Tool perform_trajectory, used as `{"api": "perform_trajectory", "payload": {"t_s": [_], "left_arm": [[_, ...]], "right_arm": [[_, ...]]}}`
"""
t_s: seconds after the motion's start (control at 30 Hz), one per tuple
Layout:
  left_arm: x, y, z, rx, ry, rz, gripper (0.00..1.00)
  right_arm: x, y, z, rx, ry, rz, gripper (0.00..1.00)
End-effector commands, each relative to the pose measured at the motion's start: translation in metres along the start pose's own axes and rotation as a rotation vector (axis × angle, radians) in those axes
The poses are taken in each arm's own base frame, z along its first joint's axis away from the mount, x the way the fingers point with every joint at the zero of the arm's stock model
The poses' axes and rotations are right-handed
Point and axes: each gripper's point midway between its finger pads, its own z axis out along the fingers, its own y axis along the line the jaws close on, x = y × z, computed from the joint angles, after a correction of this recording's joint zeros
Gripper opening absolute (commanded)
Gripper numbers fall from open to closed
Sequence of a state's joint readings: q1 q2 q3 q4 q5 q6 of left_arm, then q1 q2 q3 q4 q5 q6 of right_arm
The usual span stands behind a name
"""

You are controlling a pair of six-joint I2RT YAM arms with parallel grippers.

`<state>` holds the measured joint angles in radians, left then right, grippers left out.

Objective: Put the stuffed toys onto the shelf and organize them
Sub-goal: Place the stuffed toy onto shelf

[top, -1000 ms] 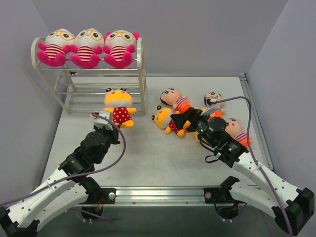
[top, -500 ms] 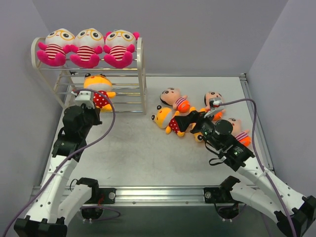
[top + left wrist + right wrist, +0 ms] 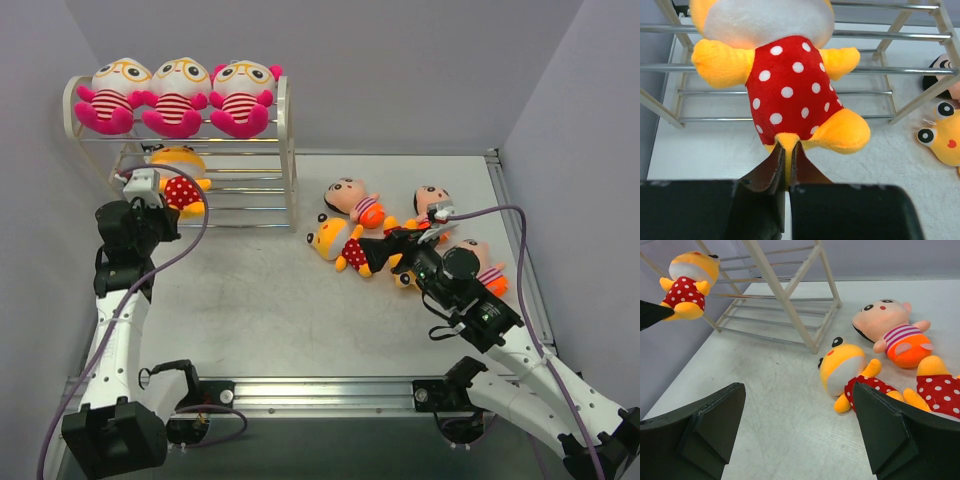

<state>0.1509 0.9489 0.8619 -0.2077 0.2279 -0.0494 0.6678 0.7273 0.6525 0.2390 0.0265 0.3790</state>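
Grey table [image 3: 300, 320] boxed in by pale lilac walls [image 3: 400, 70]. The shelf [image 3: 290, 180] stands in the far left corner and is easily the biggest thing on it. Three pink toys [image 3: 178, 95] sit shoulder to shoulder along its top tier.

The left arm [image 3: 115, 310] reaches up the left side to the front of the shelf, and the right arm [image 3: 520, 350] stretches over the right half of the table.

The left claw [image 3: 787, 155] is pinched tight on one foot of a yellow toy [image 3: 790, 90] in a red dotted dress. It holds the toy upright in front of the middle rods, toward the left end — can't tell if it touches them.

The right claw [image 3: 797, 390] is spread wide with nothing in it, hovering over the loose toys on the table. Those are:
- A second yellow doll [image 3: 328, 240] on its back, just right of the shelf.
- A third yellow doll [image 3: 937, 390] right against it, mostly hidden.
- A peach-faced doll [image 3: 352, 197] just behind those two.
- Another peach doll [image 3: 432, 200] further right.
- A last peach doll [image 3: 480, 262] near the right edge.
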Motion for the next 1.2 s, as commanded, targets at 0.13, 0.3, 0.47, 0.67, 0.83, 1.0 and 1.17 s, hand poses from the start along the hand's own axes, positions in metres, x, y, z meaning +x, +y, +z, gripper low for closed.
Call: {"api": "perform_trajectory", "payload": {"t_s": [0.13, 0.3, 0.47, 0.67, 0.83, 1.0, 1.17], "left_arm": [[-0.059, 0.009, 0.011, 0.089, -0.158, 0.130, 0.02], [-0.069, 0.019, 0.019, 0.083, -0.165, 0.165, 0.02], [-0.071, 0.033, 0.026, 0.082, -0.168, 0.149, 0.02], [-0.074, 0.052, 0.037, 0.080, -0.175, 0.187, 0.02], [-0.083, 0.066, 0.038, 0.080, -0.193, 0.206, 0.02], [-0.081, 0.076, 0.047, 0.077, -0.173, 0.267, 0.02], [-0.072, 0.088, 0.059, 0.081, -0.140, 0.288, 0.02]], "right_arm": [[-0.003, 0.001, 0.000, -0.020, -0.021, -0.029, 0.91], [-0.004, 0.002, -0.001, -0.022, -0.022, -0.032, 0.91], [-0.002, 0.006, -0.002, -0.049, -0.010, -0.035, 0.91], [0.001, 0.006, -0.002, -0.053, -0.001, -0.035, 0.91], [0.001, 0.007, -0.005, -0.061, -0.007, -0.036, 0.91], [0.001, 0.005, -0.007, -0.056, -0.015, -0.036, 0.91], [0.003, 0.003, -0.006, -0.044, -0.012, -0.039, 0.91]]}}
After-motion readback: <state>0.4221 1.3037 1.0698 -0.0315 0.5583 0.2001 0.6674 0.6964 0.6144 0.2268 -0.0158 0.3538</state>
